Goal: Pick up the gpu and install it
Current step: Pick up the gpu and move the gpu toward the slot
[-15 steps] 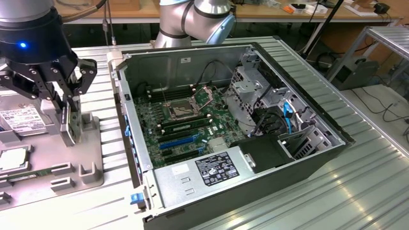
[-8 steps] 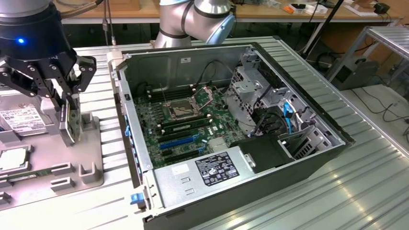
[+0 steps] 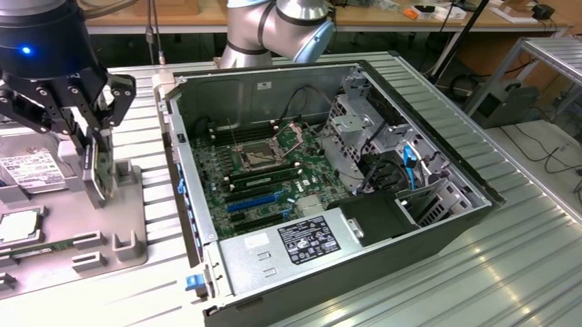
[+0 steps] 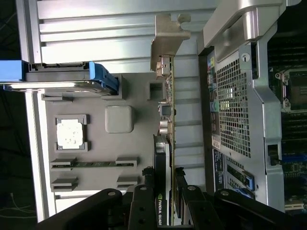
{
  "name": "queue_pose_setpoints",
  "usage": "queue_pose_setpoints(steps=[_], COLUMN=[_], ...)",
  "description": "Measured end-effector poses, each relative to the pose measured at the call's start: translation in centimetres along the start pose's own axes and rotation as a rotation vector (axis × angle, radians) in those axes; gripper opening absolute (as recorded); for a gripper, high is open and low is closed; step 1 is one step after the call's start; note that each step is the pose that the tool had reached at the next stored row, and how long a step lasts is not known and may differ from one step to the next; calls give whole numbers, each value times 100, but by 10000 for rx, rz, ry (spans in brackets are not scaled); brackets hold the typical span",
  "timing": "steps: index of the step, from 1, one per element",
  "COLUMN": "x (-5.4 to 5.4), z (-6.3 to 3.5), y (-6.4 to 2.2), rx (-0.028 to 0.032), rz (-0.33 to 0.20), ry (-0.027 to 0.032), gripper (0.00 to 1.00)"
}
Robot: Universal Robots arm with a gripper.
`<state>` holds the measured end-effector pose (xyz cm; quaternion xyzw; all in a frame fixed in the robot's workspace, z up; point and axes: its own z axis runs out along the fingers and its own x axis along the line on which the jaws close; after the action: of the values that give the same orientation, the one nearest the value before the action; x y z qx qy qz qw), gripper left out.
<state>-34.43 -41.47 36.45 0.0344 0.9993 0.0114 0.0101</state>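
Black pincer clamped on the upright gpu at the grey tray.

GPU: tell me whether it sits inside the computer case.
No, the gpu is at the gray tray beside the computer case, in the gripper.
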Motion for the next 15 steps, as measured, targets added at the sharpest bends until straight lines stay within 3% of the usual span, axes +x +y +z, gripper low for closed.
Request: queue_pose_setpoints(steps=[15], x=[-1], z=[-110], y=[21], rx=[39], rz=[-1], ry=[-3], gripper=[27])
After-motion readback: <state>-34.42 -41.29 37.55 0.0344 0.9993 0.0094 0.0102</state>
